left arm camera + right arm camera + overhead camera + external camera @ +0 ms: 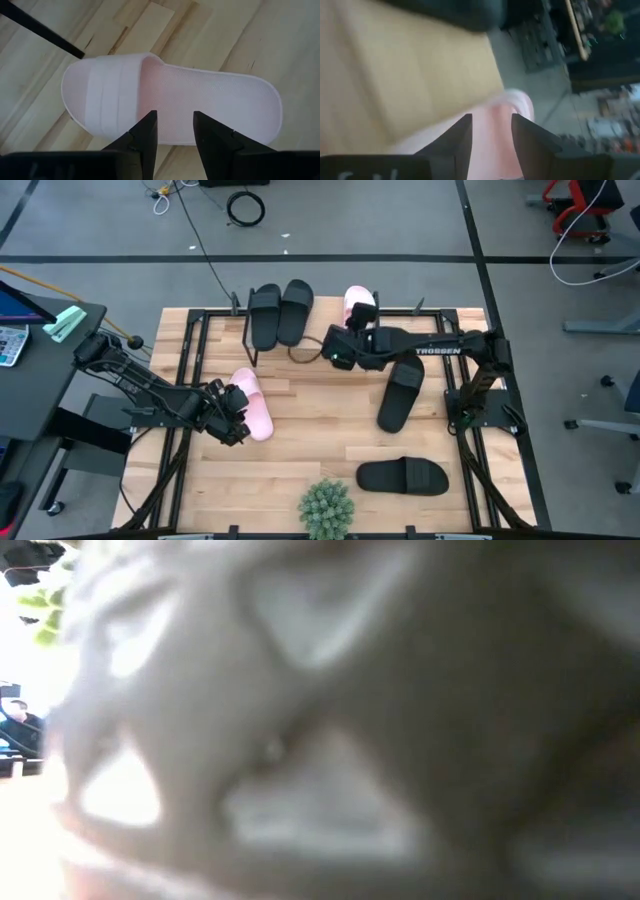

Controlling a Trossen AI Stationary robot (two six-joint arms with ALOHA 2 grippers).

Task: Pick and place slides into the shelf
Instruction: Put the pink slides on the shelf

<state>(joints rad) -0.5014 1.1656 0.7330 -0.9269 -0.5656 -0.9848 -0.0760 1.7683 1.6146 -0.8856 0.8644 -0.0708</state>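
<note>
Slides lay scattered: one pink slide sat flat on the slatted table under the left gripper, whose fingers stood spread over its footbed without pinching it, while the right gripper, fingers pinching a second pink slide, carried it to the shelf, where two black slides already rested. They looked light, soft and springy, likely foam, so a grip across the sidewall or the wide strap would probably hold better than on the flat sole.
</note>
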